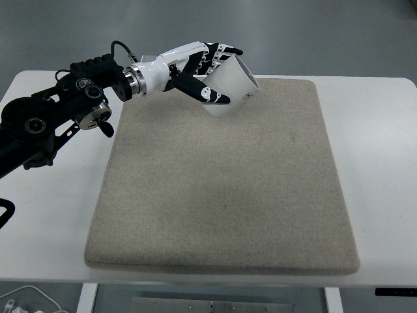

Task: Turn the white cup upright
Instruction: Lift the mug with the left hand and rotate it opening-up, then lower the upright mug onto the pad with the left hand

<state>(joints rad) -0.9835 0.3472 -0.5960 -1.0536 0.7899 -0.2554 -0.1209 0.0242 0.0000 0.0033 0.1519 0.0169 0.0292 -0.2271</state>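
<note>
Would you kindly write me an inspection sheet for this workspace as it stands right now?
Surface: white table carrying a beige rectangular felt mat.
Job's things: white plastic cup held tilted over the mat's far edge, not yet upright.
Clutter: nothing seen on the mat.
Grippers: left hand shut on the cup, thumb across its side; right hand not in view.
Cables: black cable looping behind the left wrist; white cable below the table's near left edge.
Surroundings: grey floor beyond the table.

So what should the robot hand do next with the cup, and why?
Probably keep turning the wrist until the white cup stands straight. The left hand grips it tilted above the far edge of the mat, so it likely isn't ready to set down.
</note>
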